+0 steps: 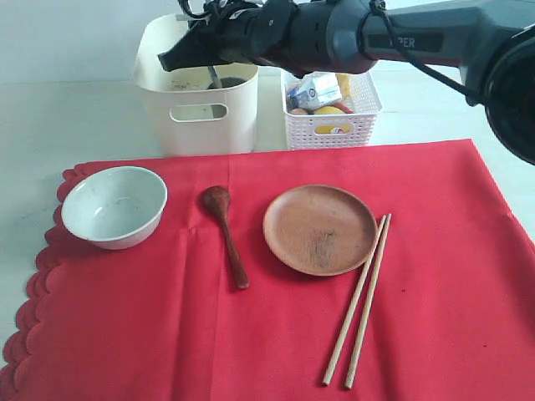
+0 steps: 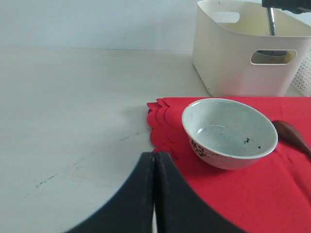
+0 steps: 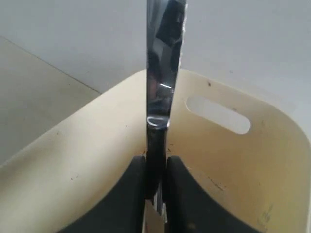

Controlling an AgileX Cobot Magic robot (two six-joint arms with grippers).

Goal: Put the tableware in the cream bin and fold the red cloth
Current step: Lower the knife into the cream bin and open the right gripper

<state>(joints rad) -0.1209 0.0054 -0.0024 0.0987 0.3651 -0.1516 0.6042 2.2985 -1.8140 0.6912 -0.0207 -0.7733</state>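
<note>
My right gripper (image 1: 211, 67) reaches across above the cream bin (image 1: 196, 113) and is shut on the silver knife (image 3: 163, 73), which hangs blade-down into the bin (image 3: 233, 160). The fingers (image 3: 133, 194) press the knife from both sides. On the red cloth (image 1: 435, 251) lie the pale bowl (image 1: 114, 205), dark wooden spoon (image 1: 226, 234), brown plate (image 1: 319, 228) and a pair of chopsticks (image 1: 359, 301). My left gripper (image 2: 155, 156) is shut and empty, well above the table by the cloth's scalloped edge (image 2: 158, 121), short of the bowl (image 2: 228, 131). The exterior view does not show it.
A white lattice basket (image 1: 332, 113) with food items stands just right of the cream bin. The right arm (image 1: 401, 38) spans the back of the scene. Bare pale table (image 2: 73, 107) lies left of the cloth.
</note>
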